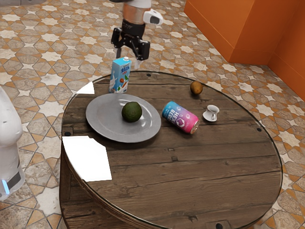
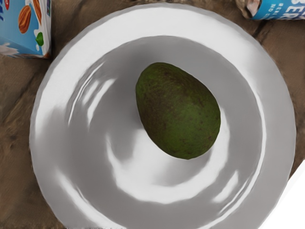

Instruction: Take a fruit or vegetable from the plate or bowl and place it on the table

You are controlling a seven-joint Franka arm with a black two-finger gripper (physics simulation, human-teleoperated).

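Avocado (image 1: pixel 132 112): lies on its side on the plate, dark green, slightly off the middle toward the can, narrower end pointing roughly at the carton in the wrist view.

At the exterior view's far left: white robot part (image 1: pixel 7 129) with a blue light low down, beside the table (image 1: pixel 186 181).

Next, white patches (image 1: pixel 88 160): lie along the table's edge, a large one on the near side of the plate, a small one on the far side.

Plate (image 1: pixel 96 114): grey, round, wide-rimmed, rests flat with the avocado on it.

Carton (image 1: pixel 120 77): stands upright just beside the plate, blue and white, with almonds and the word "Milk" on it.

Gripper (image 1: pixel 128 61): hangs above, pointing down, fingers apart with nothing between them, clear of the avocado; looks down on the plate through the wrist view.

Can (image 1: pixel 180 117): lies on its side near the plate, blue at one end, pink at the other.

Brown fruit (image 1: pixel 196 88): sits on the bare wood near the table's far edge.

Last, cup (image 1: pixel 212 110): small, white, rests on a saucer (image 1: pixel 208 117) beyond the can, well apart from the plate.
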